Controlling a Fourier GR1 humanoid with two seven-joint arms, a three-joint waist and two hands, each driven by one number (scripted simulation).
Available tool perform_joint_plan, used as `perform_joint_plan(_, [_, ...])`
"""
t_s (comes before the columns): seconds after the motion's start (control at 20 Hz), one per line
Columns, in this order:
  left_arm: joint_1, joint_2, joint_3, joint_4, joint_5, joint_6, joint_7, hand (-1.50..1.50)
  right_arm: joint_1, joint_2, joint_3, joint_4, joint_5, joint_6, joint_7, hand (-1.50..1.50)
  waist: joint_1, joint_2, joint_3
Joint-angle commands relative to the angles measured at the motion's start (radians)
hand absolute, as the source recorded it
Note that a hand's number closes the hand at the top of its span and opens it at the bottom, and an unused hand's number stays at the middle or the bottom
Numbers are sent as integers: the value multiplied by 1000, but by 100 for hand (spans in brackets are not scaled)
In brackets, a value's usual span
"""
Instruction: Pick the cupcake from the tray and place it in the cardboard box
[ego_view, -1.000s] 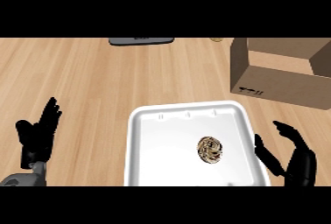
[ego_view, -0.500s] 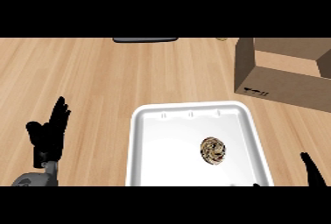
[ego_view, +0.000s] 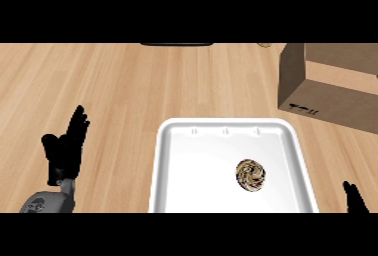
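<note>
Black fingers of the right hand (ego_view: 354, 199) only just showed at the surface's near right corner, so whether it was spread or curled could not be told. The left hand (ego_view: 65, 150) rested spread, fingers up, near the near left edge. The cupcake (ego_view: 251, 175) lay untouched in the white tray (ego_view: 166, 165), right of its middle. The pick had apparently not begun; next, a hand needed to reach over the cupcake and curl round it. The box (ego_view: 332, 90) stood at the far right.
</note>
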Motion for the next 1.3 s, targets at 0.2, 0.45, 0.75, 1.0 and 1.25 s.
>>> perform_joint_plan(0.2, [7,-8,-15,-6,-9,-19,-9,0,-198,184,112,-78,163,468,382,-150,30,1,5])
perform_joint_plan(0.45, [-15,-2,2,-13,2,-22,24,0,-300,243,187,54,180,477,515,-150,22,-3,8])
perform_joint_plan(0.75, [-26,-39,19,102,-13,-19,-73,0,-435,246,158,77,104,517,579,-150,6,0,7])
perform_joint_plan(1.0, [-36,-8,42,59,4,-29,-20,0,-458,246,103,181,87,481,580,-150,9,-2,7])
perform_joint_plan(1.25, [-2,-46,-5,26,-29,-4,-23,0,-535,246,29,210,35,531,581,-150,15,-4,8])
